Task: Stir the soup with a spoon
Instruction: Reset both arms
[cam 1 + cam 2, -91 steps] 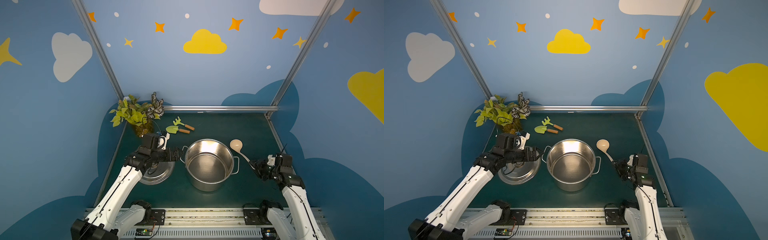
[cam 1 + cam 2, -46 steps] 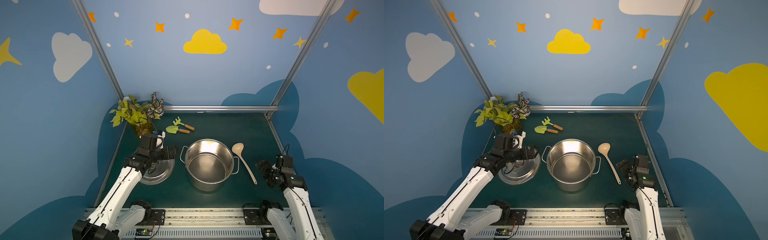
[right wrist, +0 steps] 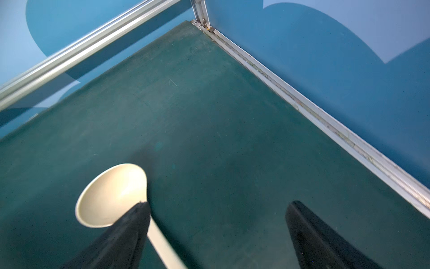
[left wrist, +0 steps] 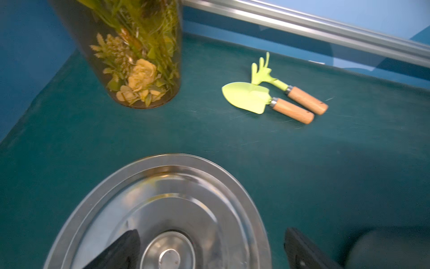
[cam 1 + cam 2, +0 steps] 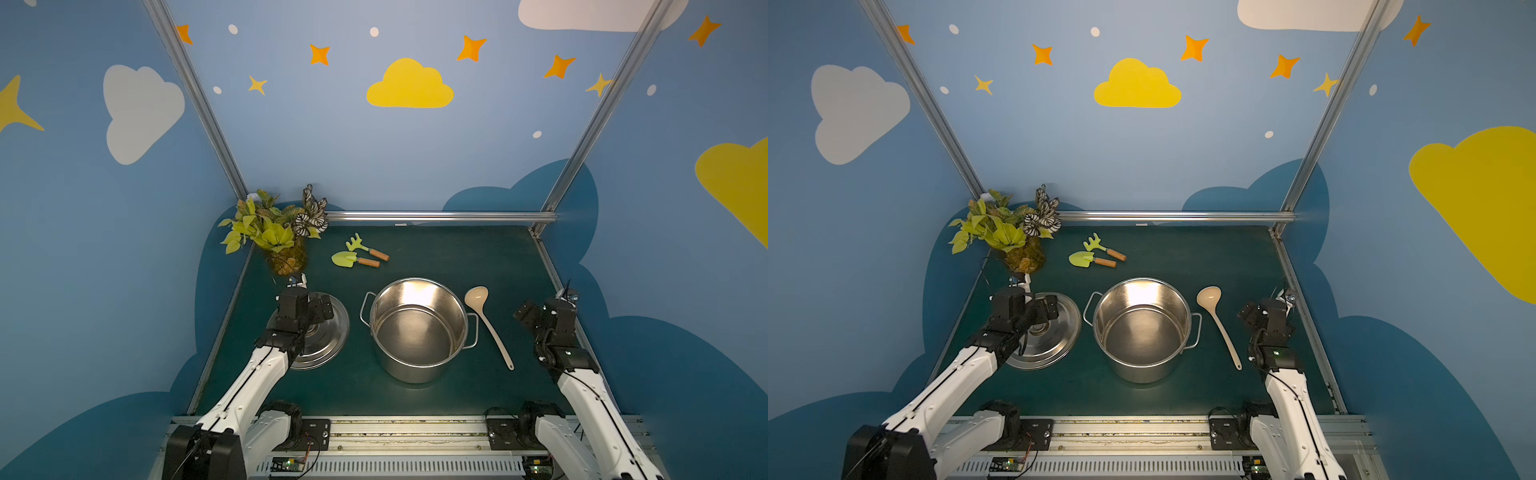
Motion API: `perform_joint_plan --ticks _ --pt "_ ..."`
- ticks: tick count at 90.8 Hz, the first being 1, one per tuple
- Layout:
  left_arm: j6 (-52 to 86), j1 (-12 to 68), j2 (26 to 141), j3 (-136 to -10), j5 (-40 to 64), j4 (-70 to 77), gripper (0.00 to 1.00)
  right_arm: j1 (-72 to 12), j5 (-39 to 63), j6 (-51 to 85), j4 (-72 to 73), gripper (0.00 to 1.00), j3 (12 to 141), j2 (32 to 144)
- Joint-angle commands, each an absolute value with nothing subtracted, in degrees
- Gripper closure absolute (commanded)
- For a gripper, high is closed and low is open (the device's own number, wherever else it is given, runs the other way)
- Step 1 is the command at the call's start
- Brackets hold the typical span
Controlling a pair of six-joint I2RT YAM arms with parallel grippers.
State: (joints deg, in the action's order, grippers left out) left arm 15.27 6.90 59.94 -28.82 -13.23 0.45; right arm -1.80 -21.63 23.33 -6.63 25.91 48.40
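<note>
The cream spoon (image 5: 491,330) (image 5: 1224,332) lies flat on the green table just right of the steel pot (image 5: 415,370) (image 5: 1142,370), bowl toward the back. No soup shows; the pot's inside is bare shiny metal. My right gripper (image 5: 534,316) (image 5: 1252,313) hangs open to the right of the spoon, holding nothing. In the right wrist view the spoon (image 3: 109,198) lies under one finger (image 3: 130,228), its handle showing in the gap of the right gripper (image 3: 217,205). My left gripper (image 5: 322,309) (image 4: 210,235) stands open above the pot's lid (image 5: 328,345) (image 4: 162,198), left of the pot.
A green toy trowel (image 5: 353,259) and rake (image 5: 365,247) lie behind the pot. A vase of plants (image 5: 282,237) stands at the back left corner, close to my left arm. Metal rails (image 5: 440,216) edge the table along the blue walls.
My right gripper opened and let go of the spoon's handle. The spoon dropped flat beside the pot, and the right arm stayed at the right. The left arm moved left, away from the pot.
</note>
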Motion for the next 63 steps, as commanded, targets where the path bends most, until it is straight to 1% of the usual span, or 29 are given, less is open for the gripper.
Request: perform_joint_plan --ticks 1,15,26,35,41,45,52,60,63 --pt "10.2 4.2 63.3 -24.9 -16.0 18.3 0.00 -5.2 -27.1 12.5 14.1 0.02 22.5 54.5" --pt "7.1 2.0 70.7 -21.3 -14.0 31.8 0.00 -6.9 -27.2 8.6 24.4 0.02 23.2 67.7" --pt "2.7 1.8 78.0 -20.8 -10.7 41.3 0.00 -7.3 -26.7 5.6 31.2 0.02 23.8 74.3" --pt "-0.8 1.8 82.2 -21.0 -5.0 46.2 0.00 -5.9 -24.2 4.9 34.9 0.02 23.5 78.2" --pt "-3.3 2.4 87.6 -20.9 0.3 51.6 0.00 -4.6 -21.3 5.3 40.0 0.02 23.1 81.8" --pt "-5.3 3.1 91.0 -21.1 1.2 55.0 0.00 -3.9 -20.7 5.8 41.9 0.02 23.6 84.7" --pt "-5.3 3.3 88.9 -22.8 1.3 47.9 0.00 -2.4 -17.5 6.1 43.6 0.02 23.1 85.1" --pt "-5.5 3.4 90.1 -21.1 1.2 54.4 0.00 -2.5 -17.7 6.6 39.9 0.02 24.1 83.7" --pt "-5.5 3.5 90.3 -20.7 1.0 54.8 0.00 -2.6 -17.8 6.6 39.7 0.02 24.1 83.7"
